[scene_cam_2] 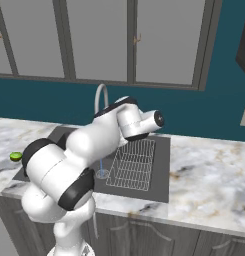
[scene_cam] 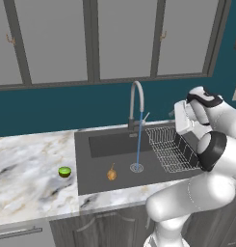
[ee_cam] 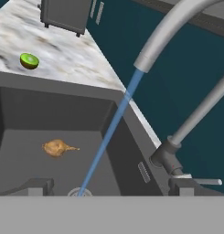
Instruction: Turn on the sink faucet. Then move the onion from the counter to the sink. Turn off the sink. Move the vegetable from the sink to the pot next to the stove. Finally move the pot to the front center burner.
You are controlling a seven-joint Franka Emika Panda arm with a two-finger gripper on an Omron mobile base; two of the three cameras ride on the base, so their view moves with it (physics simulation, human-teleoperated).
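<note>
Onion (scene_cam: 111,173) lying on the sink (scene_cam: 90,179) floor, lower centre of the left base frame, just left of the drain and clear of the stream, so already moved off the counter (scene_cam: 28,169). Seen again at left centre of the hand frame, stalk pointing right. Water (scene_cam: 138,140) running in a thin blue line from the faucet (scene_cam: 135,103) spout down to the drain, which marks the tap as on and the shut-off as the step in hand, by judgement. Gripper (ee_cam: 106,188) raised at the right of the left base frame, above the rack (scene_cam: 170,147) and near the faucet base, jaws spread wide and holding nothing. Fingertips (ee_cam: 36,186) at the bottom of the hand frame, with the lever (ee_cam: 202,181) at lower right beside one tip: likely placed so for a push on the lever. Kiwi (scene_cam: 64,171) resting on the counter at left, just beside the sink edge, no part of the job.
</note>
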